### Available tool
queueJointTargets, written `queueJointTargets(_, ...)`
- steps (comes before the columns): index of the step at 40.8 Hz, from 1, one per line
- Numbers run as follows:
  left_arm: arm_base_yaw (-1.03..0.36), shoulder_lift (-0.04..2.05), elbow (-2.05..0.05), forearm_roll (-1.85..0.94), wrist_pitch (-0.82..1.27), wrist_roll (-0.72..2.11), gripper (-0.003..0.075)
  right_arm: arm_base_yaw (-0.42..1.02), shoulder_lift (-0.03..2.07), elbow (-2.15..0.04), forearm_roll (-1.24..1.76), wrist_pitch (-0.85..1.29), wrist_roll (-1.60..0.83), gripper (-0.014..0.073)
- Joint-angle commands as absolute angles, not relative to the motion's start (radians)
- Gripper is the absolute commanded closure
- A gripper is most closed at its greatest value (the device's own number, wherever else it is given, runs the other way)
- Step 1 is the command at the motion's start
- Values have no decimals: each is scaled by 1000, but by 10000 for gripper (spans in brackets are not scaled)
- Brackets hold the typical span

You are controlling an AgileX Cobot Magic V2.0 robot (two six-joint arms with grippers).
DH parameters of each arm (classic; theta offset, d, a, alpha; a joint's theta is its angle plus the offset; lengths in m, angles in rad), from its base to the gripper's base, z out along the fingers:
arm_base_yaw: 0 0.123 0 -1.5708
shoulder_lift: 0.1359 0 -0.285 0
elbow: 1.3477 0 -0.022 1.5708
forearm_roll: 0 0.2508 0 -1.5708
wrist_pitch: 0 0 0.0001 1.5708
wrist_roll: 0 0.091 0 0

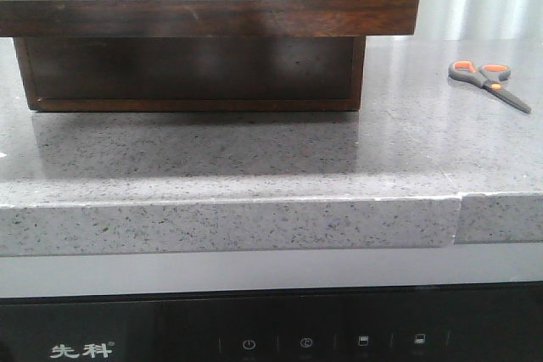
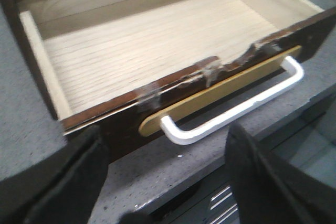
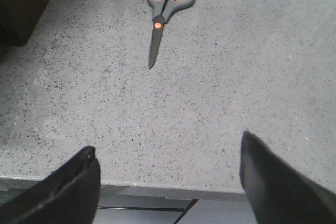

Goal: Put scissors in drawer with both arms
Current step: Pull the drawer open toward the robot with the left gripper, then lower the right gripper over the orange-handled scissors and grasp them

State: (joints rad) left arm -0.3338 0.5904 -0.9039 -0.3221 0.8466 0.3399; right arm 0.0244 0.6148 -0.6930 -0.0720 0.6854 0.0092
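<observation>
Grey speckled stone countertop (image 1: 254, 167), scissors (image 1: 489, 83) lying flat, drawer (image 2: 157, 51) pulled open

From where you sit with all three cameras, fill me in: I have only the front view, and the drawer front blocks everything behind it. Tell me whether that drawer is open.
Observer: It is pulled out. The left wrist view shows the drawer open, its pale wood floor exposed.
Operator: Report what is inside.
Observer: Nothing shows on the visible floor; the near corners are cut off by the front panel.
Operator: Give me the left gripper.
Observer: The left gripper is open, fingers apart in front of the white handle, not touching it.
Operator: Now the right one.
Observer: The right gripper is open too, near the counter edge, with the scissors lying closed on the countertop well clear of its fingers.
</observation>
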Motion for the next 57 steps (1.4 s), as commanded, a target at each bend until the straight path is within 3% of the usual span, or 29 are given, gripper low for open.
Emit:
queueJointTargets(1,-421,594,-938,-332,721,334,259,22,620,-727,-86,624,0,22)
queueJointTargets(16,-502,594,-938,-332,682,334,259,22,700,-762,-78,672,14,22)
queueJointTargets(44,-502,594,-938,-332,682,334,259,-42,1486,-1325,94,813,-69,22)
queueJointTargets(57,-502,594,-938,-332,682,334,260,-42,1751,-1551,127,854,-95,23)
